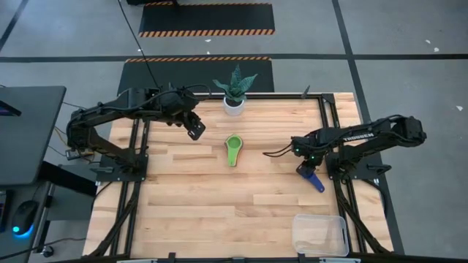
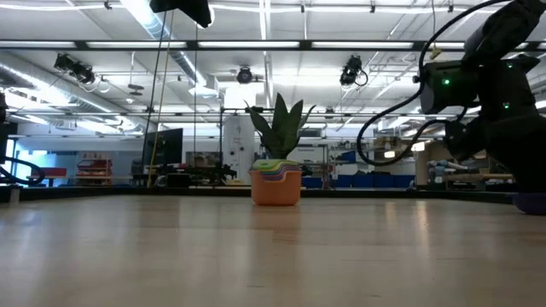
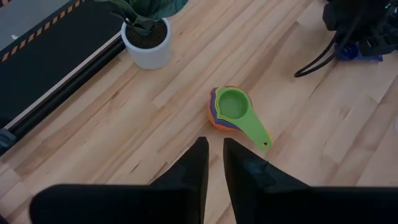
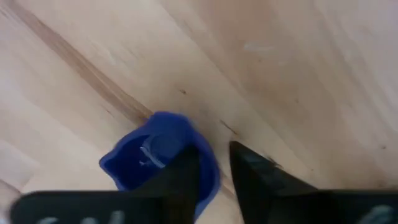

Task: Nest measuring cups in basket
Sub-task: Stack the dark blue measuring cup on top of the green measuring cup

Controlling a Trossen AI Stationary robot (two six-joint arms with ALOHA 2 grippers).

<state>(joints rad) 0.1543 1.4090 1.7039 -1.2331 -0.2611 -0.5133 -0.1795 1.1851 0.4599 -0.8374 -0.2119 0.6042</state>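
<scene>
A nested stack of measuring cups [image 1: 233, 148], green on top and orange at the bottom, stands on its base at the table's middle; it also shows in the left wrist view [image 3: 233, 112] and the low view [image 2: 275, 183]. My left gripper [image 1: 194, 133] hovers above the table to the stack's left, slightly open and empty [image 3: 216, 149]. My right gripper [image 1: 306, 164] is down at a single blue cup [image 1: 313, 177] near the table's right edge. The clear basket [image 1: 319, 234] stands at the near right corner, with no cup in it. My right gripper [image 4: 214, 152] comes at the blue cup from above. One finger [image 4: 186, 171] is inside the bowl and the other [image 4: 249, 171] outside, with the bowl's wall [image 4: 208, 168] between them. The cup is upright, mouth up, close to the table; whether it is lifted I cannot tell.
A white plant pot [image 1: 234, 104] stands at the far edge behind the stack. Bare wood lies between the stack, the blue cup and the basket. Dark frame rails run along the table's left and right sides.
</scene>
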